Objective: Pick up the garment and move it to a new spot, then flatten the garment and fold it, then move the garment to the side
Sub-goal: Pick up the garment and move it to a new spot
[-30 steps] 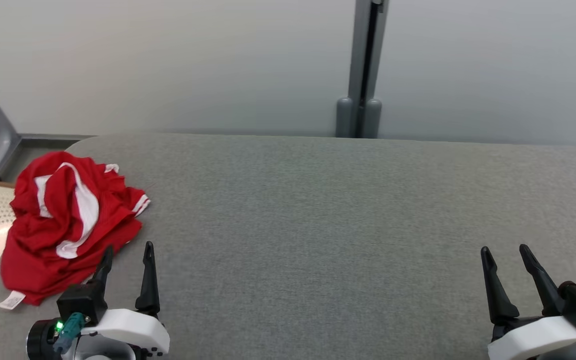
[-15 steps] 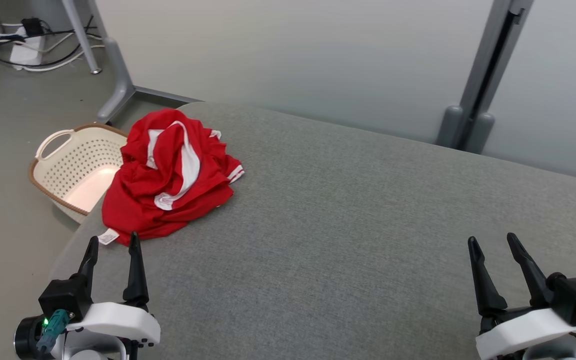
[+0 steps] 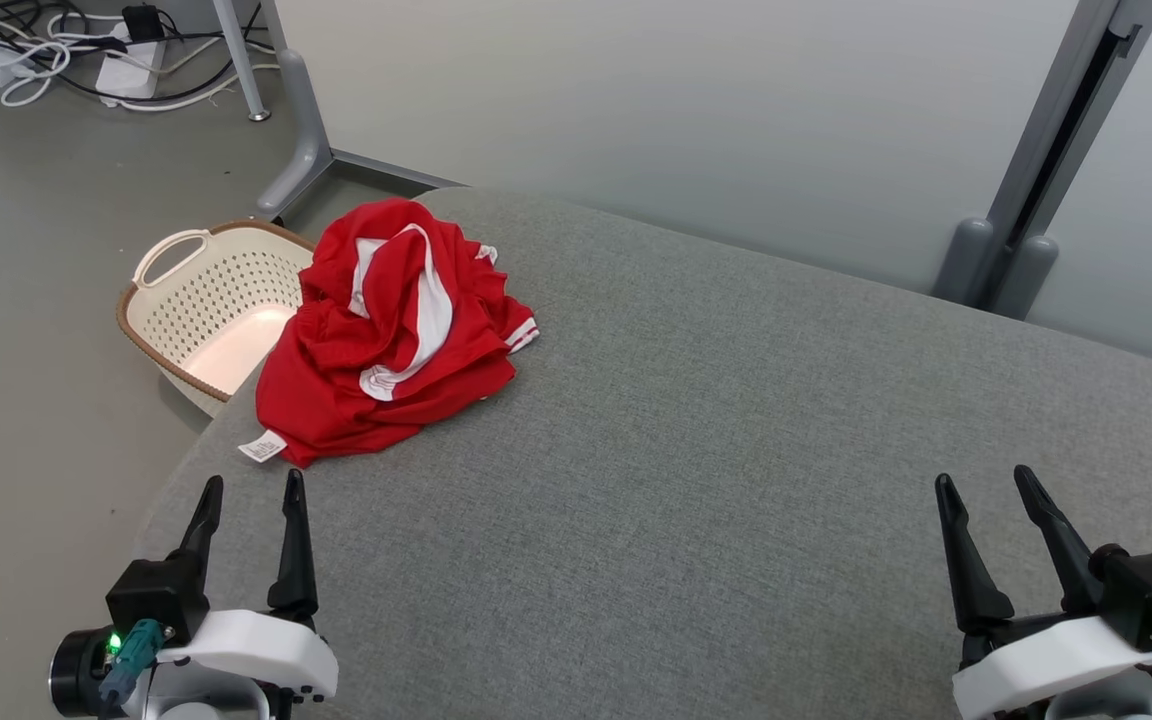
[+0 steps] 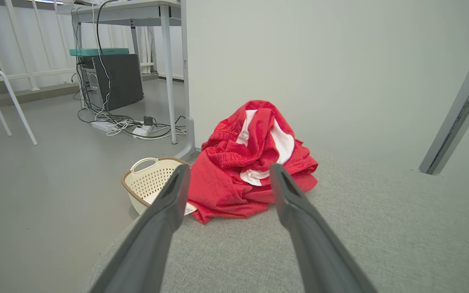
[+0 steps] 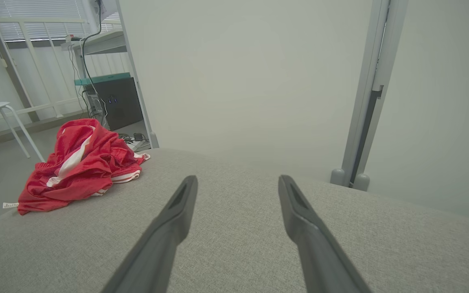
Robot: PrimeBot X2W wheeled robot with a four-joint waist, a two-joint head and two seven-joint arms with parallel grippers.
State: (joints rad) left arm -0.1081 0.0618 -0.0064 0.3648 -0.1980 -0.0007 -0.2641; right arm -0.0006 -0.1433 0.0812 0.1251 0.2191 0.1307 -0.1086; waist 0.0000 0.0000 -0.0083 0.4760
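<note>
Over the last second the whole head view had swung leftward, which was a turn of the camera and not of the things. The cream basket [image 3: 186,310] on the floor, earlier cut off at the frame's left edge, now sat whole in the upper left. The red garment [image 3: 396,330] lay crumpled just right of it, untouched, at the rounded far corner of the grey table [image 3: 696,480]. That probably meant the robot was lining up for the pickup. The left gripper [image 3: 253,480], lower left, stood wide and empty, short of the cloth. The garment's left side lay right at the table's edge beside the basket, so a push could tip it off. Rightward the tabletop lay bare as far as the right gripper [image 3: 981,476], also wide and empty, lower right.
</note>
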